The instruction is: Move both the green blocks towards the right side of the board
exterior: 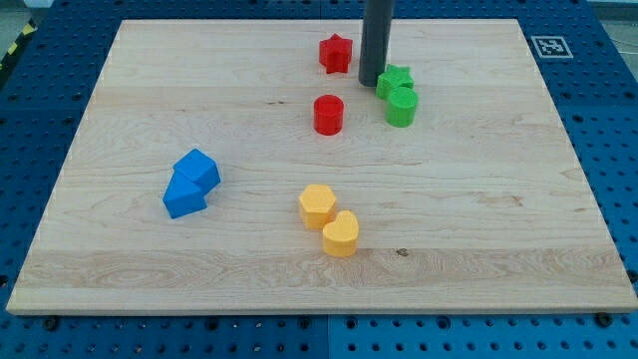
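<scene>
Eight small blocks lie on the wooden tabletop (478,249), in four pairs by colour. The two green ones sit near the top edge, a little to the right of the middle: a green star-shaped block (395,79) and, touching it on the side toward the bottom edge, a green round block (402,107). They are well short of the right edge.

My tip (370,83) rests on the tabletop just beside the green star-shaped block, on the side facing the left edge; whether they actually touch I cannot tell. The tool is a plain dark rod with nothing to open or close, and it holds nothing.

A red star-shaped block (336,53) lies just beside the rod on its left, nearer the top edge. A red round block (328,114) sits apart from it, toward the middle.

Two blue blocks (192,181), angular in shape, press together in the left half of the tabletop. A yellow six-sided block (317,204) and a yellow heart-shaped block (341,234) touch each other near the middle, closer to the bottom edge.
</scene>
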`<state>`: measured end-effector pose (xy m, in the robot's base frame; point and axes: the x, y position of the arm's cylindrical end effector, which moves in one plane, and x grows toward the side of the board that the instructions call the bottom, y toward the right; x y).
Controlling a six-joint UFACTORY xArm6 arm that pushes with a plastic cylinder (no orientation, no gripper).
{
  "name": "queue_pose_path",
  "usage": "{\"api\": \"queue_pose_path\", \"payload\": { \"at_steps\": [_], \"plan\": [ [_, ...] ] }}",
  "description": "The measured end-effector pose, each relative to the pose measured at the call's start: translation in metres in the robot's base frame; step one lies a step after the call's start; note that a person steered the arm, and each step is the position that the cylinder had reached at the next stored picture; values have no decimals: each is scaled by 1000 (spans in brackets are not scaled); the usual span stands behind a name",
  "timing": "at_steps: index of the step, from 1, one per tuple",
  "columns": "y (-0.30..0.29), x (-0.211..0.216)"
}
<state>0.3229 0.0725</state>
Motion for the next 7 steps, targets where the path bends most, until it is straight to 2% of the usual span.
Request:
{"api": "queue_pose_path", "payload": {
  "at_steps": [2,3,7],
  "plan": [
    [55,-42],
    [80,-25],
    [37,-8]
  ]
}}
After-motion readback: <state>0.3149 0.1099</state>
